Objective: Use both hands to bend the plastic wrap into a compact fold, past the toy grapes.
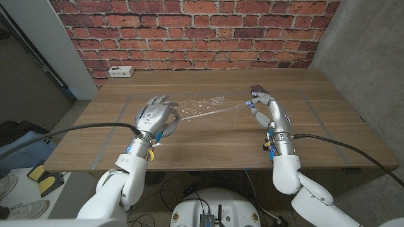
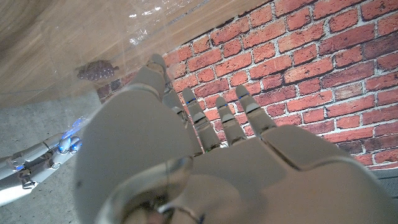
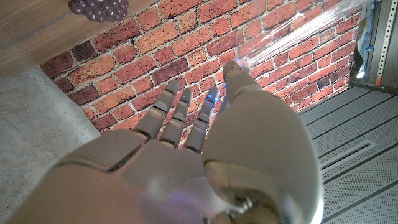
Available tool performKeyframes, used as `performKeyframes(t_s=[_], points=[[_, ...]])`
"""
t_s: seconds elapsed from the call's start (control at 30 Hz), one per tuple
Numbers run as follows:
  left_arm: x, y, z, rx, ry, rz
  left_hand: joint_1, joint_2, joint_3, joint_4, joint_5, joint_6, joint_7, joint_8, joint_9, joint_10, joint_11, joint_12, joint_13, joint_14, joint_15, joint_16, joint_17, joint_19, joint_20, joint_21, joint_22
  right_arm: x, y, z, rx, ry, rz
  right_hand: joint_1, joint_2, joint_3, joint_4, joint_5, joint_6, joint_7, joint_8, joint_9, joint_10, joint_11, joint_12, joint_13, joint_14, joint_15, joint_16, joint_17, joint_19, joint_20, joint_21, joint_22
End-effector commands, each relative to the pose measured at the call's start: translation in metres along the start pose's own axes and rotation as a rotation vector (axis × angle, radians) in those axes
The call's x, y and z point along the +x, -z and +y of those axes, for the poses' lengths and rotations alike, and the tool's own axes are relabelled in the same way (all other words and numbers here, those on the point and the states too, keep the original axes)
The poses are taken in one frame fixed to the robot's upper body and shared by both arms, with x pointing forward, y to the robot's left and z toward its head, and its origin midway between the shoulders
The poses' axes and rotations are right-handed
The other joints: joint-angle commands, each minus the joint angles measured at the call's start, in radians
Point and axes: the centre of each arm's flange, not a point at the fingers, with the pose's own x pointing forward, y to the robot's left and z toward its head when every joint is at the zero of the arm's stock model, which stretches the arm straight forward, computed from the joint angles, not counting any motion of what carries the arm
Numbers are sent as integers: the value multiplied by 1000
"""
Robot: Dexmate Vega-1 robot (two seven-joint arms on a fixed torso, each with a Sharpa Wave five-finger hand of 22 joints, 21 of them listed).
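Note:
A clear sheet of plastic wrap (image 1: 203,107) stretches, crinkled, between my two hands above the table's middle. My left hand (image 1: 154,117) grips its left end between thumb and index finger. My right hand (image 1: 264,108) stands on its edge and pinches the right end at its thumb tip. The purple toy grapes (image 1: 257,89) lie just beyond the right hand's fingertips. In the left wrist view the wrap (image 2: 149,34) runs off from my left hand (image 2: 205,155) with the grapes (image 2: 97,71) beyond. The right wrist view shows my right hand (image 3: 205,149), the wrap (image 3: 298,34) and the grapes (image 3: 99,7).
A white power strip (image 1: 120,71) lies at the far left corner of the wooden table (image 1: 208,142). A brick wall stands behind the table. Cables hang along both arms at the near edge.

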Motion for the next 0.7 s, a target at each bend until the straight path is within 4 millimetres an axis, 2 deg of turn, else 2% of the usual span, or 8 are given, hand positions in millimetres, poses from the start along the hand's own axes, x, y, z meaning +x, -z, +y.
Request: performKeyframes(t_s=[0.03,0.7], points=[[21,8,-8,20,17,14,12,2,2,3,4,70,67,-3,2,6,-2,0,5,11,-139,0,3,6,-5,0,3,25,10,9,4,3,-4,-9,0,5,-1,7,41,31,3,3,10,4,0,6,11,-145,0,4,1,2,1,2],[52,16,-19,76,22,39,15,3,1,5,4,72,64,-14,1,7,-8,-4,6,10,-140,-2,3,8,-9,-1,3,61,21,20,1,-12,-4,-11,0,5,-1,8,38,30,4,1,16,4,-2,7,14,-146,0,6,2,0,0,1]])
